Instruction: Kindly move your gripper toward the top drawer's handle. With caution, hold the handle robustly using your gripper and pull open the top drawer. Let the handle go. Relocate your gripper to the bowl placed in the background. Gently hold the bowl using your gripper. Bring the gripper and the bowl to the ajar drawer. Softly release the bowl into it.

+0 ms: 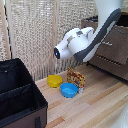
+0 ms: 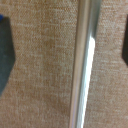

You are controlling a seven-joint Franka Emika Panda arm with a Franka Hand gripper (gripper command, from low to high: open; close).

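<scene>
Closest to me, in the wrist view, the handle runs as a slim silver bar across the woven-looking brown front of the top drawer, its long axis going from twelve o'clock to six o'clock in that picture. My gripper is spread wide, one dark blue fingertip at nine o'clock of the bar and the other at three o'clock, with nothing between them but the bar; neither pad touches it. So the bar lies straight ahead of me, crossing my closing line squarely, a little nearer the three o'clock finger. I judge a short advance, then a squeeze, would catch it.

Farther off, in the exterior view, the bowl sits on the wooden tabletop, just beside a blue bowl and a patterned box, with a black fabric box at eight o'clock.
</scene>
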